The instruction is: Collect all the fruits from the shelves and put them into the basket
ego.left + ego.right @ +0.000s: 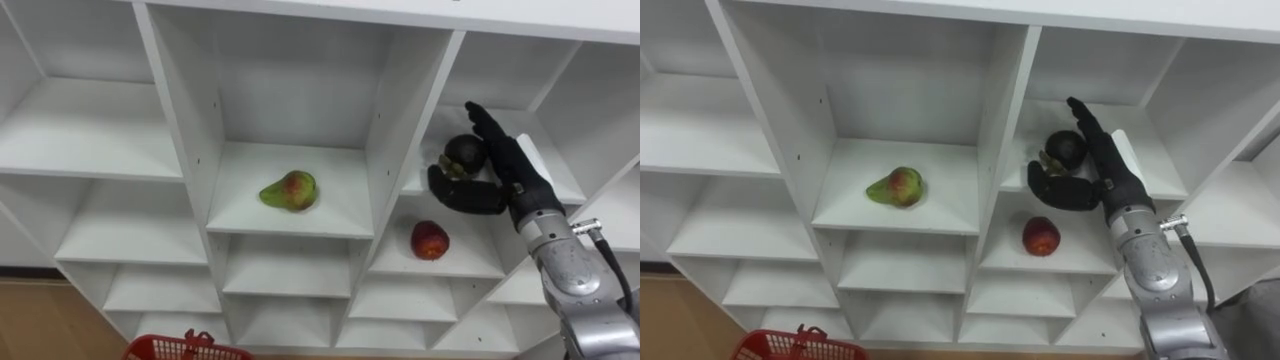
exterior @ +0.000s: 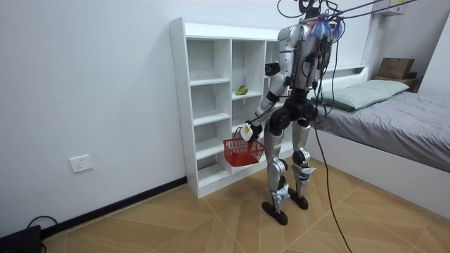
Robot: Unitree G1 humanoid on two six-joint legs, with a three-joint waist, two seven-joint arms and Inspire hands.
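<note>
Room: white closet [image 1: 180, 120] on a wooden floor; the robot stands facing it.
Dark fruit [image 1: 466, 152]: upper right compartment, between the straight fingers [image 1: 490, 130] and the thumb below.
Right hand [image 1: 515, 180]: spread, not clasped round the fruit.
Middle compartment: pear [image 1: 290, 190].
Compartment below the dark fruit: red fruit [image 1: 429, 240].
Basket [image 2: 242, 152]: red, hanging at the left hand [image 2: 247, 131]; grip cannot be told.

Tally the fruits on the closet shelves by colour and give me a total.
Green-and-red fruit: 1
Dark fruit: 1, with the open right hand reaching around it
Red fruit: 1, on the shelf below the dark one
Total: 3
</note>
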